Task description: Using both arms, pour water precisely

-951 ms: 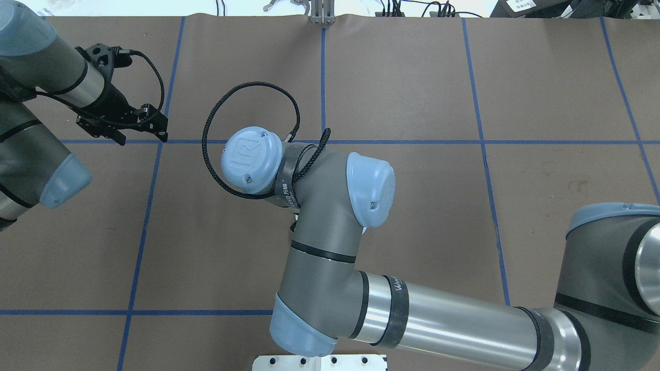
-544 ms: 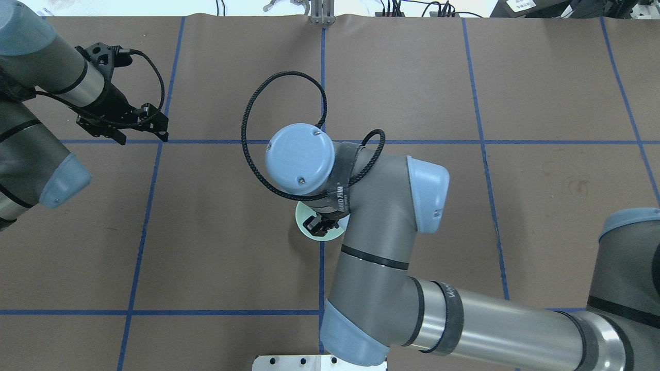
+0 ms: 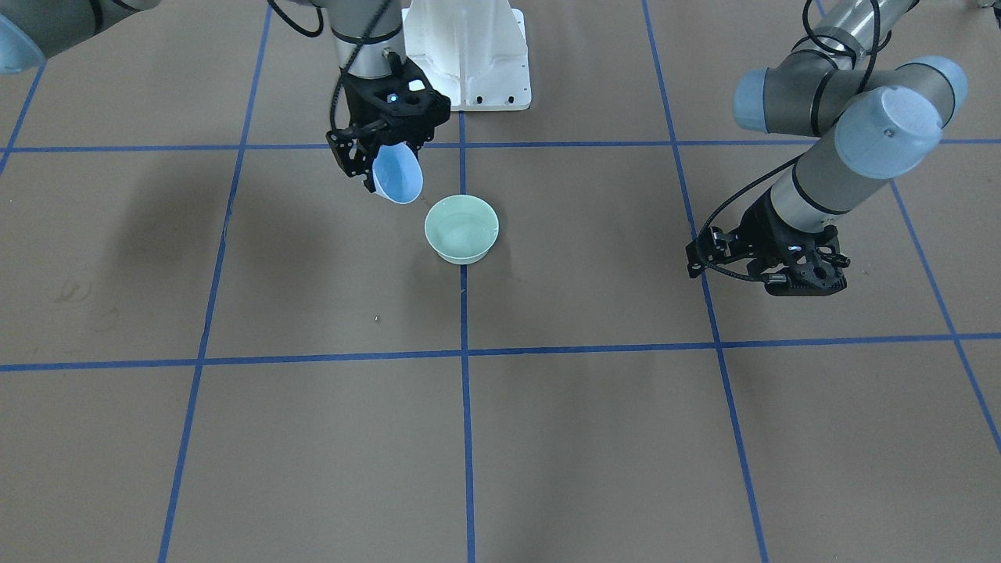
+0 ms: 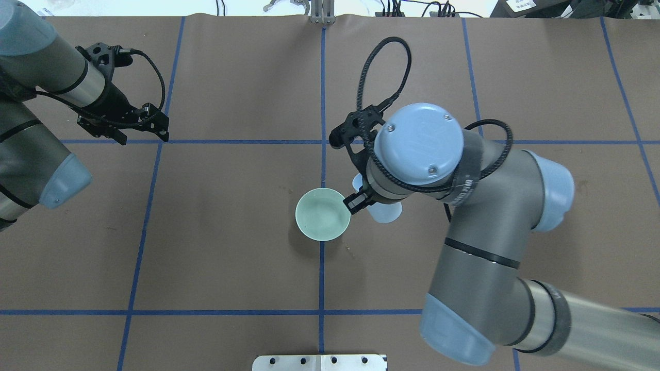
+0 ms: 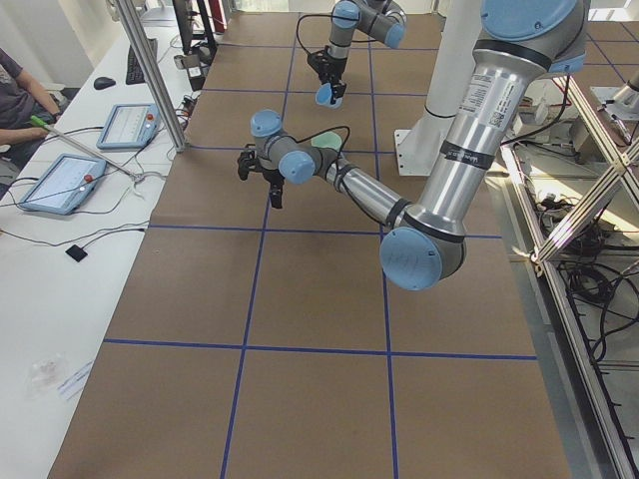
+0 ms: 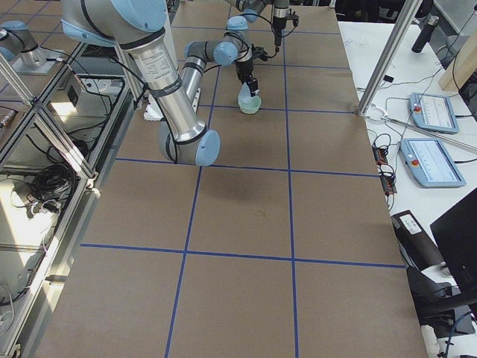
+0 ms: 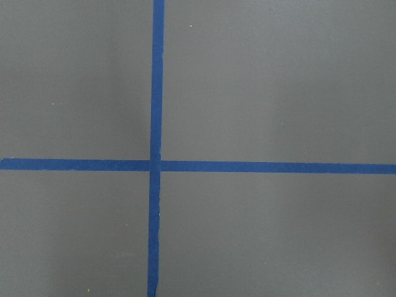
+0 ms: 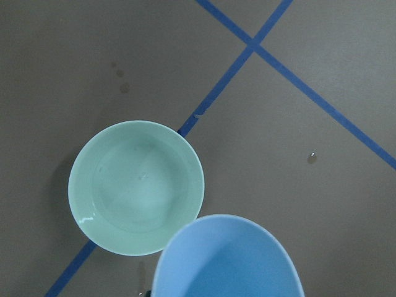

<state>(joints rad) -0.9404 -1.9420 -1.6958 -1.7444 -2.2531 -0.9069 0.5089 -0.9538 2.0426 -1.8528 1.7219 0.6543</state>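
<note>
My right gripper (image 3: 383, 168) is shut on a light blue cup (image 3: 397, 176) and holds it tilted above the table, just beside a pale green bowl (image 3: 461, 228). The overhead view shows the gripper (image 4: 361, 198), the cup (image 4: 384, 211) and the bowl (image 4: 323, 214), which stands on a blue tape line. In the right wrist view the bowl (image 8: 136, 185) holds a shallow shiny pool of water (image 8: 142, 179), and the cup's rim (image 8: 229, 260) is close beside it. No stream shows. My left gripper (image 4: 143, 135) hangs open and empty over the table far to the left.
The brown table (image 4: 232, 257) carries a grid of blue tape lines (image 4: 232, 141). A small water drop (image 8: 312, 158) and faint stains (image 8: 124, 88) lie near the bowl. The white pedestal (image 3: 469, 55) stands behind the bowl. Tablets and an operator (image 5: 15, 90) are past the far edge.
My right arm has swung to the right with the blue cup, uncovering the green bowl. The left arm has not moved.
</note>
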